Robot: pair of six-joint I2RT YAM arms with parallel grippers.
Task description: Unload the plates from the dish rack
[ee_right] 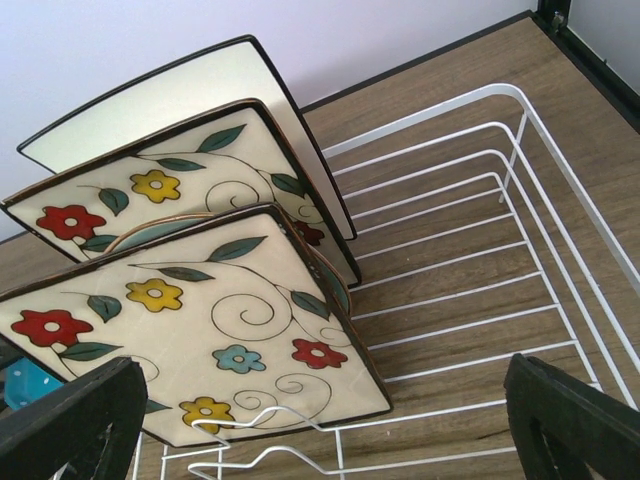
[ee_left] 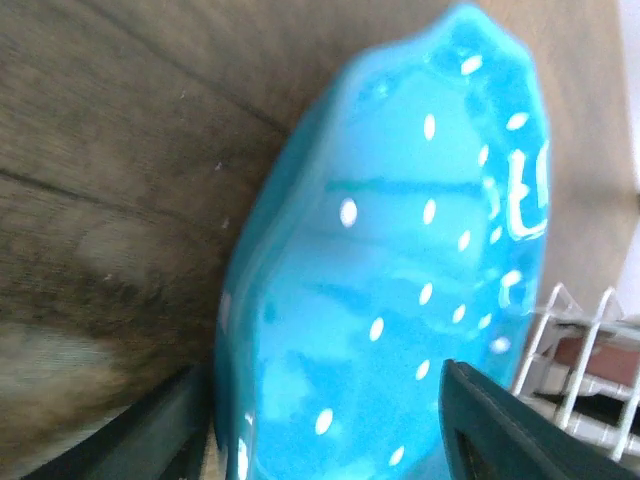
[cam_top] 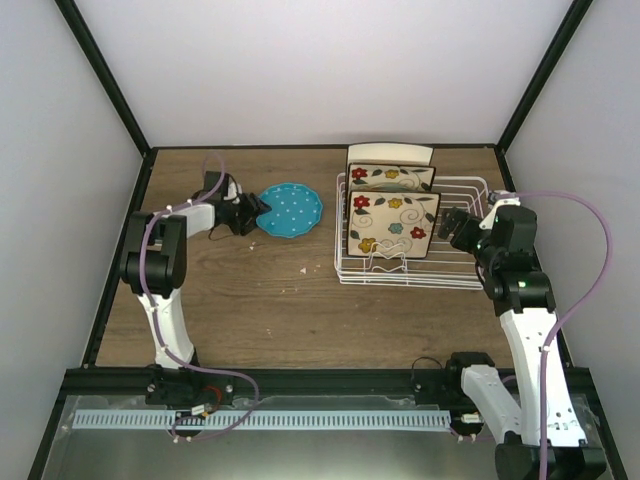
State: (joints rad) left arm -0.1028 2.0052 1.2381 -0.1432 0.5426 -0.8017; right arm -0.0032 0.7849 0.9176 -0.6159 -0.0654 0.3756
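Observation:
The round blue dotted plate (cam_top: 292, 210) lies on the table left of the dish rack (cam_top: 440, 284). My left gripper (cam_top: 256, 213) is at its left edge, open, with one finger on each side of the rim; the plate fills the left wrist view (ee_left: 400, 250). In the rack stand two square floral plates (cam_top: 395, 225) (ee_right: 200, 320), with a plain cream square plate (ee_right: 160, 100) behind them. The rim of a greenish round plate (ee_right: 150, 233) shows between the floral ones. My right gripper (cam_top: 458, 228) is open and empty over the rack's bare right half. No pink plate is in view.
The rack's white wires (ee_right: 500, 200) run across the wood table to the right of the plates. Dark frame posts and white walls close in the table at the back and sides. Purple cables loop off both arms.

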